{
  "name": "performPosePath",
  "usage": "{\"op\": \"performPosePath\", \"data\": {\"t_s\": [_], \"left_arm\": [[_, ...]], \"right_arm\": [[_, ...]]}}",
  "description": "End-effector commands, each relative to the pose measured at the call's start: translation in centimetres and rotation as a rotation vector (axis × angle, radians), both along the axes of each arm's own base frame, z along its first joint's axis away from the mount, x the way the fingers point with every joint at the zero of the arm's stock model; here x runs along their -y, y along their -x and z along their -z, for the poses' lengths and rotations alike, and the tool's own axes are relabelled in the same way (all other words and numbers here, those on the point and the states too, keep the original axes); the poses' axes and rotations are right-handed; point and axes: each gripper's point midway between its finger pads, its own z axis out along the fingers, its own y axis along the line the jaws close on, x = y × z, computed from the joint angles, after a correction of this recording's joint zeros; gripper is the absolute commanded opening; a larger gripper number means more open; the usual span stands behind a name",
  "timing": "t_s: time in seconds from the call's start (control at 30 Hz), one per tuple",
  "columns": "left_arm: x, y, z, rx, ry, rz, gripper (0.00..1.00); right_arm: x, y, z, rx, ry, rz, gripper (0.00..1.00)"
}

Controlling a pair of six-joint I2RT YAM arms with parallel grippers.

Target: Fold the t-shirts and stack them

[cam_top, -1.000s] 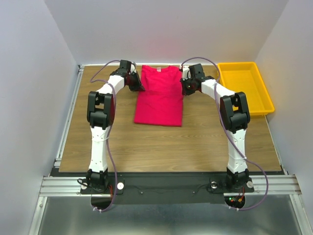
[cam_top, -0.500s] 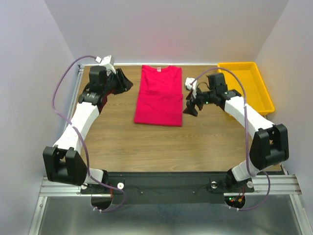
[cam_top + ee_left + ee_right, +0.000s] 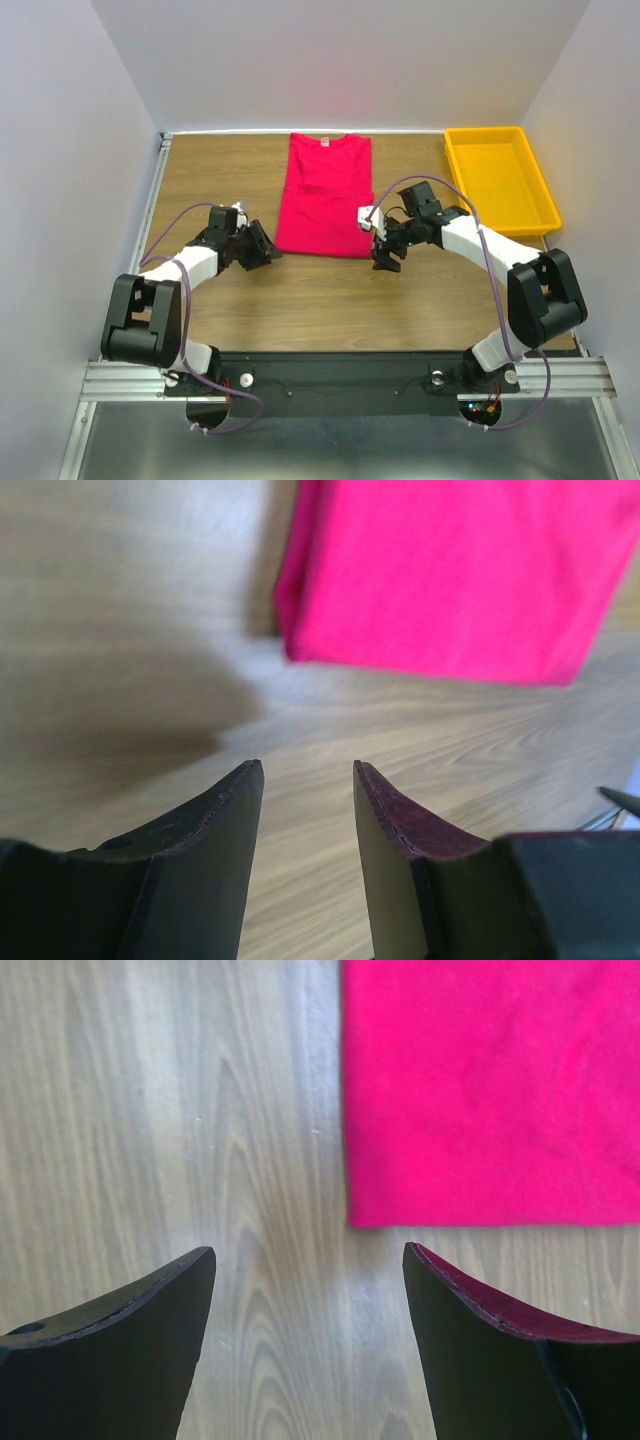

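Crimson-pink t-shirt [image 3: 325,200] lies flat, folded narrow, left end effector [image 3: 306,768] part-open, right end effector [image 3: 308,1250] wide, both empty.

The t-shirt [image 3: 325,195] lies lengthwise on the table [image 3: 300,295], at the middle of its width, with the collar end at the far edge and the hem end toward the arms. The tray [image 3: 497,180] sits in the far right corner, well apart from the t-shirt. The left gripper [image 3: 264,245] is just beside the near left corner of the t-shirt and the right gripper [image 3: 386,256] just beside its near right corner, neither touching it.
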Motion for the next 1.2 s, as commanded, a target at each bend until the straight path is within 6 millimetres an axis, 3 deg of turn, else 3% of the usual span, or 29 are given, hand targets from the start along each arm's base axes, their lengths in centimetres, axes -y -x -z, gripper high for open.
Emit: {"op": "performPosePath", "data": {"t_s": [0.0, 0.37, 0.6, 0.9, 1.03, 1.07, 1.17], "left_arm": [[1.1, -3.2, -1.9, 0.123, 0.069, -0.018, 0.52], [0.8, -5.9, -0.9, 0.106, 0.049, -0.084, 0.52], [0.4, -6.2, 0.4, 0.076, 0.027, -0.116, 0.51], [0.6, -6.5, 1.8, 0.041, 0.036, -0.139, 0.45], [0.6, -6.5, 2.1, 0.040, 0.042, -0.143, 0.29], [0.7, -6.7, 1.9, 0.050, 0.050, -0.142, 0.19], [1.0, -6.6, 1.5, 0.063, 0.068, -0.133, 0.04]], "right_arm": [[0.1, -2.2, -0.3, 0.068, 0.018, 0.045, 0.81], [-0.4, -3.2, 0.0, 0.085, 0.020, 0.015, 0.81], [-1.1, -2.3, -0.3, 0.111, -0.022, -0.072, 0.81], [-1.1, -2.9, -0.1, 0.115, -0.010, -0.064, 0.80], [-1.0, -2.7, 0.1, 0.125, -0.004, -0.079, 0.80], [-1.0, -2.6, 0.1, 0.127, -0.008, -0.087, 0.81], [-1.3, -1.7, 0.4, 0.142, -0.025, -0.154, 0.82]]}}
